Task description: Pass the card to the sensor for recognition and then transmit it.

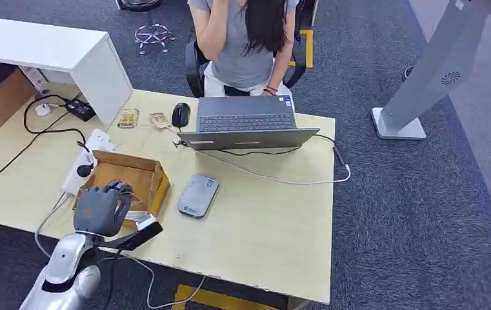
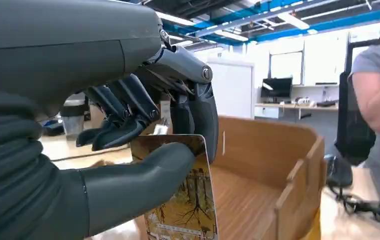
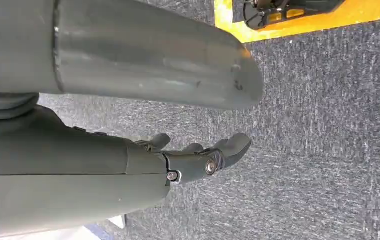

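Fingers of our left hand [image 2: 128,150] are pinching a yellow tree-printed card [image 2: 188,200] over the open cardboard box [image 1: 140,169]; our right hand [image 3: 197,160] is hanging loosely uncurled, grasping nothing.

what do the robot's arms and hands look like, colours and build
The left arm is smooth silver metal with rounded segments. The left hand has a dark grey shell, a ribbed grey wrist cover, a thick grey thumb and darker fingers with bare metal pivots. The right hand is likewise grey, with small screws at its joints.
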